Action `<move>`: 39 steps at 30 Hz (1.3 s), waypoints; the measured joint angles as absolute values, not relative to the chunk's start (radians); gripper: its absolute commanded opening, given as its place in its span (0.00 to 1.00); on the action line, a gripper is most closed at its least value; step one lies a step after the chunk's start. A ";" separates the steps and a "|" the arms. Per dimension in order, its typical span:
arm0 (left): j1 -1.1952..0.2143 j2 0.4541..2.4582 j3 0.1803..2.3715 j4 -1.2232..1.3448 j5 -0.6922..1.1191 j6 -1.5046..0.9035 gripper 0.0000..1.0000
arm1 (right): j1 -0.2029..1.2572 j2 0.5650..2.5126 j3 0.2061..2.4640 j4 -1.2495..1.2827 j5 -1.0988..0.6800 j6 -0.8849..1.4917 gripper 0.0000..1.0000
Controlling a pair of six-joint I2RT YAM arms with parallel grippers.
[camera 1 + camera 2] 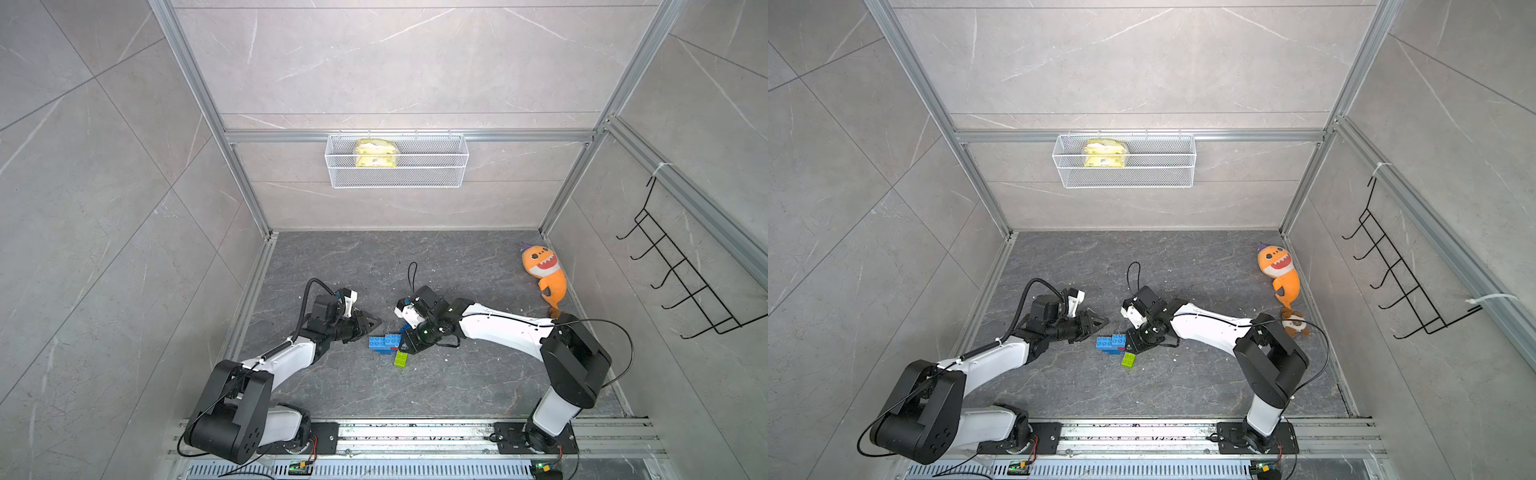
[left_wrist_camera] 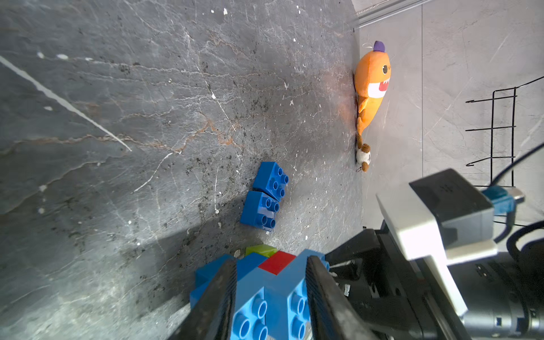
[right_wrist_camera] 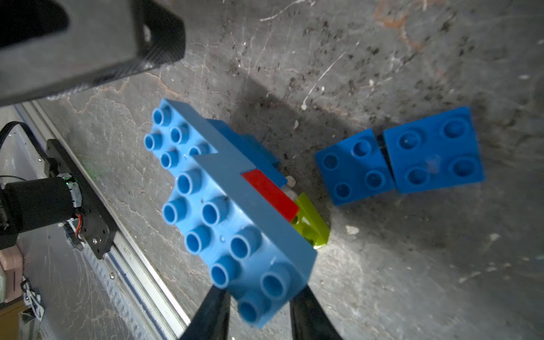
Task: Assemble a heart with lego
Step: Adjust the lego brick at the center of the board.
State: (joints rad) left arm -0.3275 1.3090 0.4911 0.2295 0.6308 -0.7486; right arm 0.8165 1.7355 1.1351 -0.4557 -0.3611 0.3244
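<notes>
Left gripper (image 1: 368, 327): just beside the heart (image 1: 384, 344), jaws apart, holding nothing. The heart is at mid-desk (image 1: 415, 386): joined light and dark blue bricks and a red block (image 3: 270, 195); a lime green brick (image 1: 401, 358) lies loose by its near edge. Right gripper (image 3: 260, 315): clamped on one end brick only. Risk, as judged: this end hold could let the clump pivot or split at a joint. Two blue bricks (image 3: 397, 160) lie loose beside it, unjoined.

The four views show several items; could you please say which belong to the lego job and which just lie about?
Job: joined clump of blue plastic bricks with red block; loose lime green brick; two loose dark blue square bricks.
Lying about: orange plush shark; small brown plush toy; white wire basket; black wire hook rack.
</notes>
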 measured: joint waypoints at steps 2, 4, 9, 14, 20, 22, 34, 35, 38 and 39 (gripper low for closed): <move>-0.327 1.293 0.484 0.225 0.630 -0.749 0.43 | 0.810 1.748 1.151 -0.456 -0.354 0.317 0.36; -0.327 1.275 0.476 0.215 0.628 -0.749 0.43 | 0.805 1.763 1.170 -0.456 -0.350 0.310 0.36; -0.327 1.219 0.457 0.179 0.611 -0.749 0.43 | 0.798 1.819 1.231 -0.456 -0.339 0.287 0.36; -0.327 1.158 0.442 0.146 0.600 -0.749 0.43 | 0.789 1.866 1.290 -0.458 -0.338 0.269 0.36; -0.327 1.088 0.419 0.111 0.584 -0.752 0.42 | 0.772 1.920 1.346 -0.460 -0.336 0.250 0.36; -0.327 1.064 0.408 0.097 0.577 -0.755 0.42 | 0.772 1.938 1.369 -0.459 -0.337 0.243 0.36; -0.327 0.977 0.373 0.031 0.548 -0.770 0.44 | 0.770 2.035 1.492 -0.479 -0.355 0.204 0.36; -0.327 0.974 0.373 0.027 0.546 -0.771 0.45 | 0.769 2.037 1.493 -0.481 -0.355 0.200 0.36; -0.327 0.967 0.373 0.027 0.529 -0.775 0.47 | 0.756 2.037 1.493 -0.498 -0.355 0.187 0.36; -0.327 0.967 0.373 0.027 0.524 -0.776 0.48 | 0.751 2.037 1.493 -0.505 -0.354 0.183 0.37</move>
State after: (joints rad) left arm -0.3275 0.9668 0.3729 0.0273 0.5240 -0.7761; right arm 0.7506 2.0365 1.4925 -0.5049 -0.3538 0.1829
